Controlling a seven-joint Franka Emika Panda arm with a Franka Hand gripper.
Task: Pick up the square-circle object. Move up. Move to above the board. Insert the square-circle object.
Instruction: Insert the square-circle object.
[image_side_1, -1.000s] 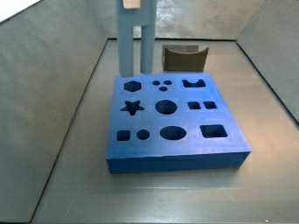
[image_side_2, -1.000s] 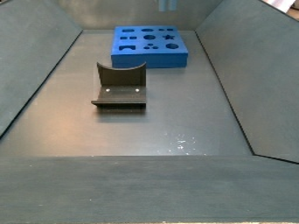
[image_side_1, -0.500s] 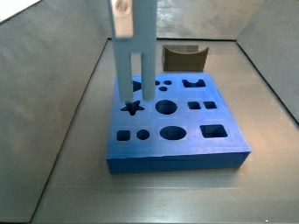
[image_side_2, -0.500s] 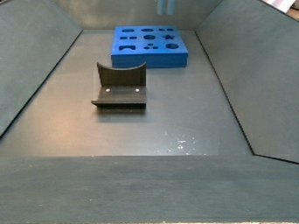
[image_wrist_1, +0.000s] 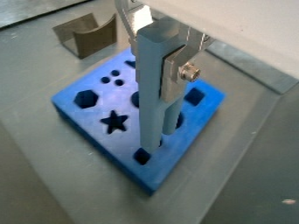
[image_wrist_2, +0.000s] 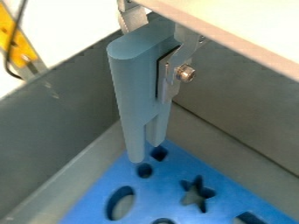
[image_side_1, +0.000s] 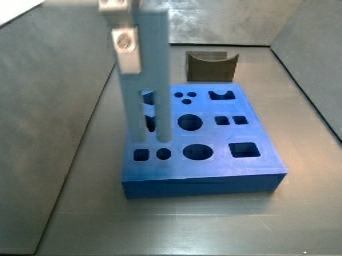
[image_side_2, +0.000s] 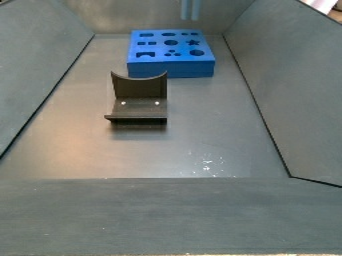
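Observation:
My gripper (image_side_1: 134, 45) is shut on the square-circle object (image_side_1: 155, 85), a tall light grey-blue post held upright by its upper end. A silver finger (image_wrist_1: 176, 72) presses its side; it also shows in the other wrist view (image_wrist_2: 173, 74). The post (image_wrist_1: 156, 101) hangs over the bright-blue board (image_side_1: 207, 165), with its two prong tips low over the small cut-outs near a board corner (image_wrist_2: 149, 162). I cannot tell whether the tips touch the board. The board also shows in a wrist view (image_wrist_1: 91, 109) and far back in a side view (image_side_2: 171, 52).
The dark fixture (image_side_2: 136, 100) stands on the grey floor apart from the board, and shows behind the board in a side view (image_side_1: 210, 66). Sloping grey walls (image_side_1: 60, 90) enclose the floor on all sides.
The gripper has carried the post forward over the board, from its back edge to the front-left cut-outs, and has come lower.

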